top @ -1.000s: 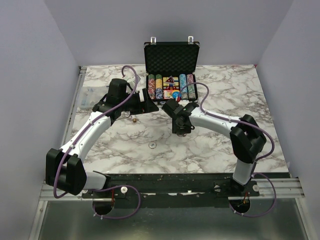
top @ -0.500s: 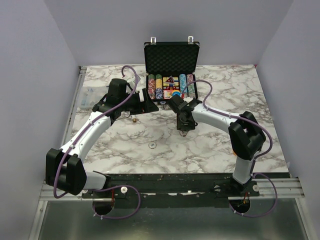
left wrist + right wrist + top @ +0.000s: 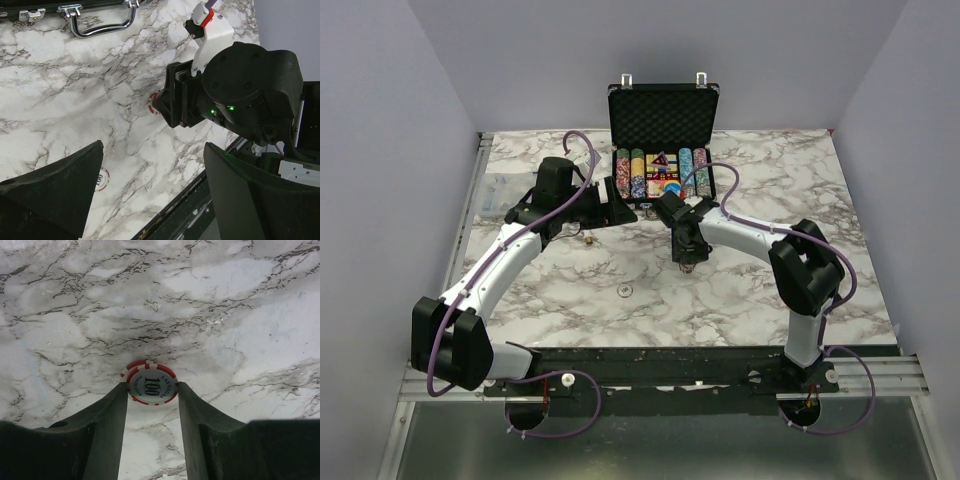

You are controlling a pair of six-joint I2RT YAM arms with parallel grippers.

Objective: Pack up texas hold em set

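- The right gripper point(image 3: 151, 392) pinches a red-and-white chip point(image 3: 150, 384) by its edges, over the marble table point(image 3: 240, 315).
- The left gripper point(image 3: 153, 147) hangs beside it, its fingers spread wide and holding nothing.
- A second chip point(image 3: 623, 290) lies flat on the table, nearer the arm bases.
- The case point(image 3: 663, 108) stands open at the far edge, lid upright, with chip rows point(image 3: 660, 172) inside.
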